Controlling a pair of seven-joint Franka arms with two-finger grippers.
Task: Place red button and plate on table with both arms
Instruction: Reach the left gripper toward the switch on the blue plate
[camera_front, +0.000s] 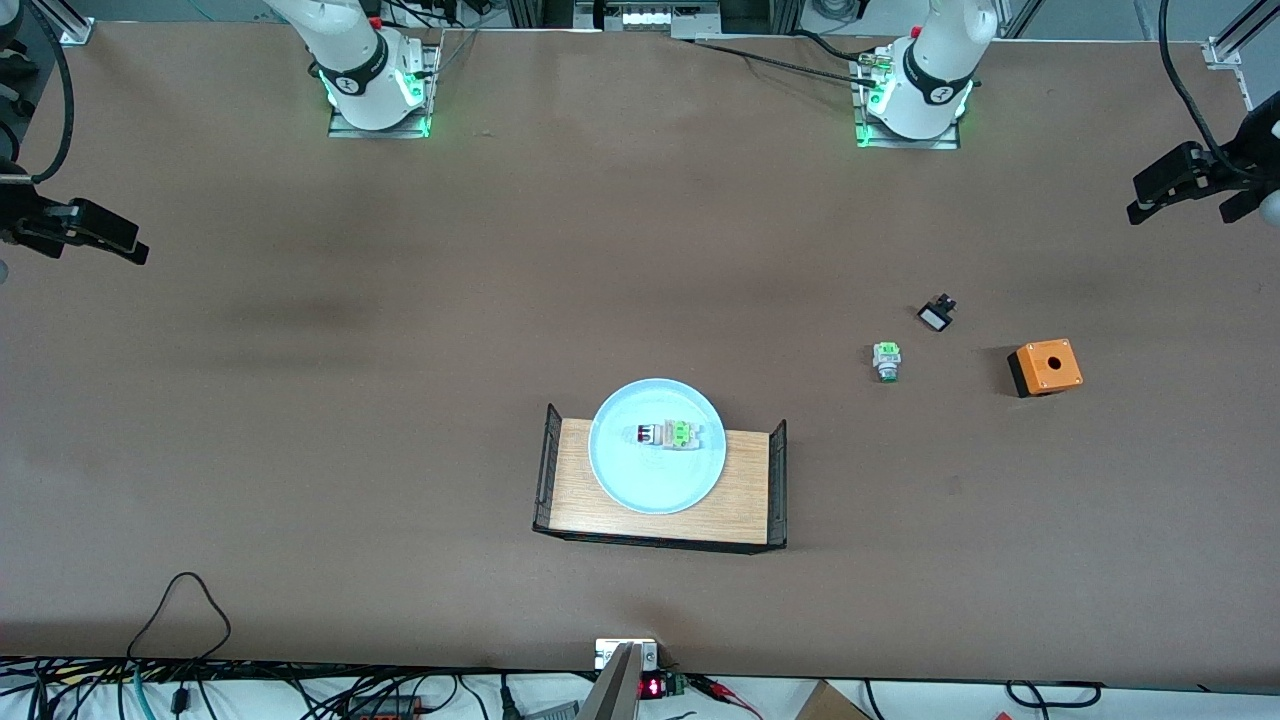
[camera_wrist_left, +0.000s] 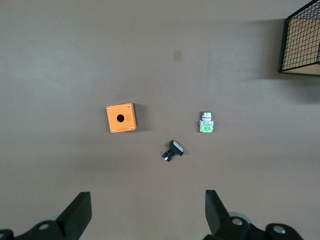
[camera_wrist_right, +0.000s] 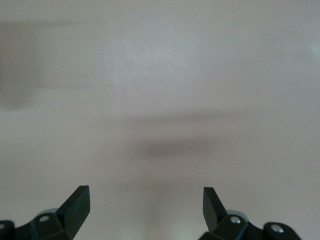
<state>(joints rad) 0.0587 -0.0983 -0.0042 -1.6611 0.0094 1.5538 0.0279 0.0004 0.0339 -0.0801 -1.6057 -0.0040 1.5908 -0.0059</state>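
The pale blue plate (camera_front: 640, 482) rests on a small light-wood rack (camera_front: 740, 500) in the middle of the brown table (camera_front: 400, 400). The red button (camera_front: 665, 435) lies on its side in the plate, red cap toward the right arm's end. My left gripper (camera_front: 1165, 190) is open and empty over bare table at the left arm's end; its open fingers show in the left wrist view (camera_wrist_left: 147, 200). My right gripper (camera_front: 100, 235) is open and empty over bare table at the right arm's end; the right wrist view (camera_wrist_right: 145, 194) shows only tabletop under it.
A green-and-white switch (camera_front: 886, 360), a small black part (camera_front: 936, 314) and an orange box with a hole (camera_front: 1045, 367) lie toward the left arm's end; the left wrist view shows the switch (camera_wrist_left: 206, 123), the part (camera_wrist_left: 173, 150), the box (camera_wrist_left: 121, 118) and the rack's wire end (camera_wrist_left: 300, 40).
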